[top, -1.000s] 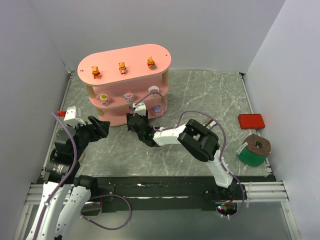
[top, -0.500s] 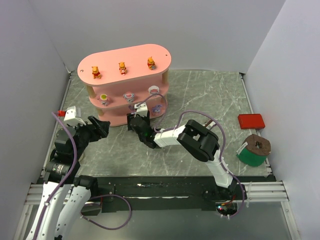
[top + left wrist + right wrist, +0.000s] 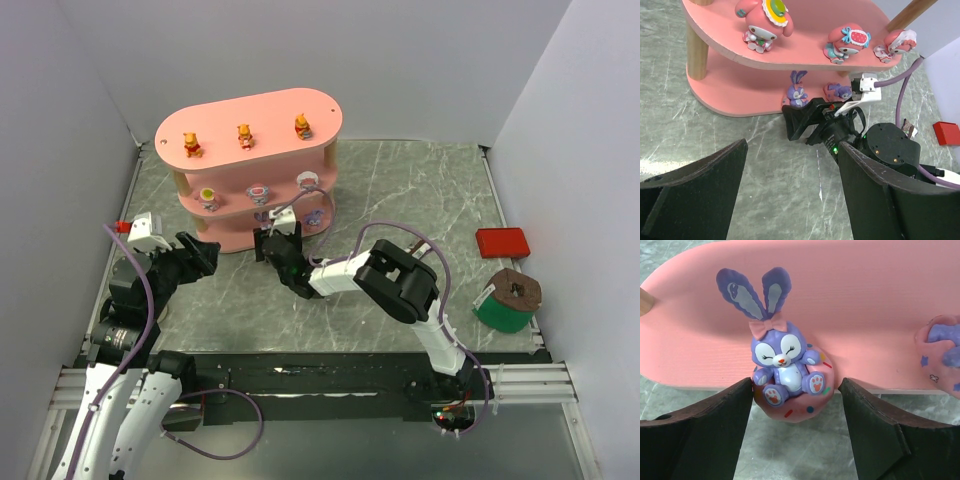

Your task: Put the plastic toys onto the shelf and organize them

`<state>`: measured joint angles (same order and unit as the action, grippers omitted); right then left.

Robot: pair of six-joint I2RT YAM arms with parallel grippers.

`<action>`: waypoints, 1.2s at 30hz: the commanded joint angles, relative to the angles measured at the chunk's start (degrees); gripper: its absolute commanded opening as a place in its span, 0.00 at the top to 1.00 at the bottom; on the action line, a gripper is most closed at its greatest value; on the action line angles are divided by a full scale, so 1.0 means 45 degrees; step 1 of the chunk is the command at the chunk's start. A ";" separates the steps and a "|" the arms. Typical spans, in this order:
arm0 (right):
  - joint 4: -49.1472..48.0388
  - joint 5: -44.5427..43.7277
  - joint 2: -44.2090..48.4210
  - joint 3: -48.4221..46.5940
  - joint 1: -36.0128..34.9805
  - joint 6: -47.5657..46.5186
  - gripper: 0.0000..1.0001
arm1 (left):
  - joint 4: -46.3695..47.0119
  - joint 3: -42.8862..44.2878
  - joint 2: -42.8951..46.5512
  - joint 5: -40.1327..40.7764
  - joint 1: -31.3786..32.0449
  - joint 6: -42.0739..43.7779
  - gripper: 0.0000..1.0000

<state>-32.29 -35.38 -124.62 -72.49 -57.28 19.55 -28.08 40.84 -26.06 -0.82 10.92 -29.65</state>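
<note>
The tabletop (image 3: pixel 420 190) carries the pink shelf (image 3: pixel 250 115) at its far left, and nearly everything is already on it. Three bears (image 3: pixel 243 133) line the top tier and three pink-and-white toys (image 3: pixel 847 40) line the middle one.

Your left hand (image 3: pixel 792 147) hovers over the tabletop in front of the shelf with its fingers spread wide and nothing between them. Leave it parked there, because it is clear of the work.

Your right hand (image 3: pixel 795 387) is down at the bottom tier, with its fingers parted to either side of the purple bunny (image 3: pixel 782 360). There is a thin gap on one side. On the other side you cannot tell from here whether the finger brushes the toy's round base.

The bunny sits upright at the very front of that tier, and its base looks to hang a little over the lip. A second purple toy (image 3: pixel 945 345) lies further along the same tier, well apart from it.

The step in hand looks like letting go and backing out. Spread the fingers a touch more so both sides are free, then draw straight back along the line of the fingers, keeping level. Any sideways drift could tip the bunny off the edge. If it looks unsteady, nudge it deeper onto the tier first.
</note>
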 commanded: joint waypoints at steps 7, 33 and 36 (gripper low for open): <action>-0.0870 -0.0323 0.0603 0.0659 -0.0221 -0.0555 0.25 | 0.0438 0.0046 0.0108 -0.0169 -0.0043 -0.0052 0.21; -0.2490 -0.0361 0.1051 0.0991 -0.0436 -0.1161 0.39 | 0.0438 0.0046 -0.0008 -0.0169 -0.0043 -0.0033 0.21; -0.2259 -0.0244 0.1111 0.1011 -0.0456 -0.1103 0.33 | 0.0438 0.0046 0.0030 -0.0170 -0.0043 -0.0052 0.21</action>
<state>-38.87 -35.55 -123.63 -68.47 -58.59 15.14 -28.08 40.84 -26.09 -0.82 10.92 -29.65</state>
